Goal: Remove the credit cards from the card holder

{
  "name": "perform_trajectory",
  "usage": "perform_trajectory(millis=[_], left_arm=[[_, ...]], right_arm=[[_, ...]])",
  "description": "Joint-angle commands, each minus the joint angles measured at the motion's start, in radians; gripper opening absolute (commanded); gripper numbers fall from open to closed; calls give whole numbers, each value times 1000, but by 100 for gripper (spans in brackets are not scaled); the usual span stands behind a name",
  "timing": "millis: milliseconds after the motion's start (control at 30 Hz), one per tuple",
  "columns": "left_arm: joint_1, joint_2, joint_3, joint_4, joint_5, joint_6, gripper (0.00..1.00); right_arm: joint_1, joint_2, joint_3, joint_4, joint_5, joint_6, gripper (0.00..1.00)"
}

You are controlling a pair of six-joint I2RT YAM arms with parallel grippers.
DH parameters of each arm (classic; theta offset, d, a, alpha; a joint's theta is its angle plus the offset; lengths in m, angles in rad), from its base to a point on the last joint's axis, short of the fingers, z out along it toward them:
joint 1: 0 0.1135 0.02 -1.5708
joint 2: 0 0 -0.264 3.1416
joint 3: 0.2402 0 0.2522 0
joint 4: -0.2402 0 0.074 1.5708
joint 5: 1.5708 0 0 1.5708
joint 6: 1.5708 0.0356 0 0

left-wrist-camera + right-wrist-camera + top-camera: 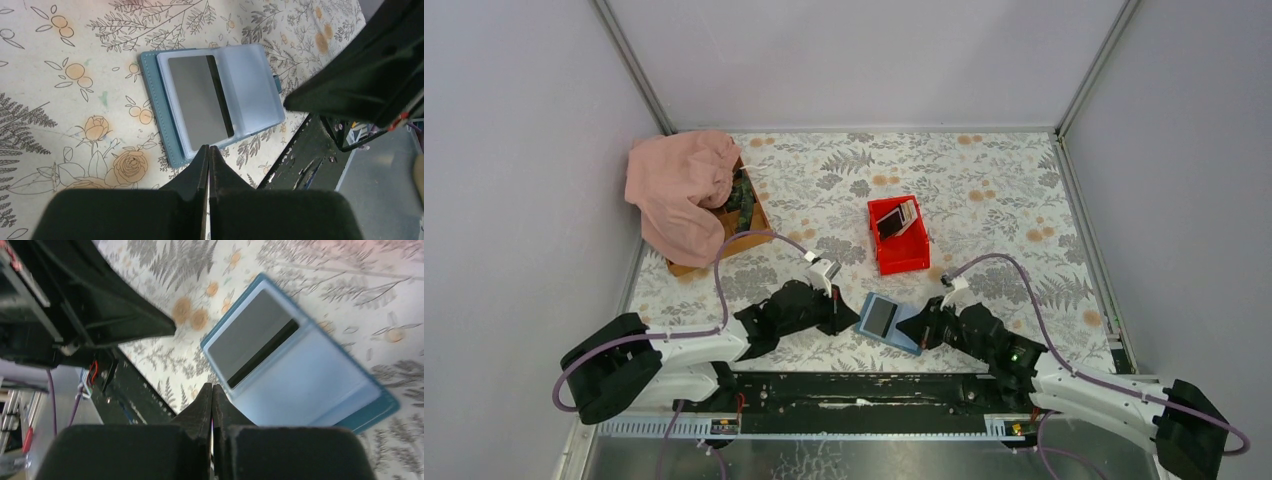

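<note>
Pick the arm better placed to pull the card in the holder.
Left, probably: the card lies in the half of the holder nearest the left gripper; the right gripper faces the empty sleeve. Both are shut.

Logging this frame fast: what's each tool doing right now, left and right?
Left tool: closed, nothing held, tips beside the open blue folding card holder.
Right tool: closed, nothing held.

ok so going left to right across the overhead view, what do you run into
pink cloth → left fingers, shut → card holder, lying open → right fingers, shut
</note>
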Motion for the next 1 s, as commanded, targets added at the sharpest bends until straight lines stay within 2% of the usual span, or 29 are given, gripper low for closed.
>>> perform_trajectory(millis=[0,100,233,400,567,667,800,900,967], left_arm=[[7,16,52,31,-42,23,3],[17,18,68,21,-38,20,16],[33,16,76,21,-16,12,44],[40,17,75,13,-4,8,66],[47,12,61,12,-5,9,82],[49,19,53,27,-1,3,88],[49,40,46,57,10,-3,89],[50,56,39,83,20,-11,88],[50,63,33,100,23,-17,82]], right_arm=[[116,11,38,-82,70,40,0],[248,93,58,-135,164,52,0],[373,228,58,-97,275,114,0],[386,283,17,-53,370,194,0],[384,223,46,-247,545,259,0],[383,136,69,-376,633,254,0],[336,20,67,-425,624,200,0],[316,-36,73,-433,588,159,0],[316,-47,78,-406,539,126,0]])
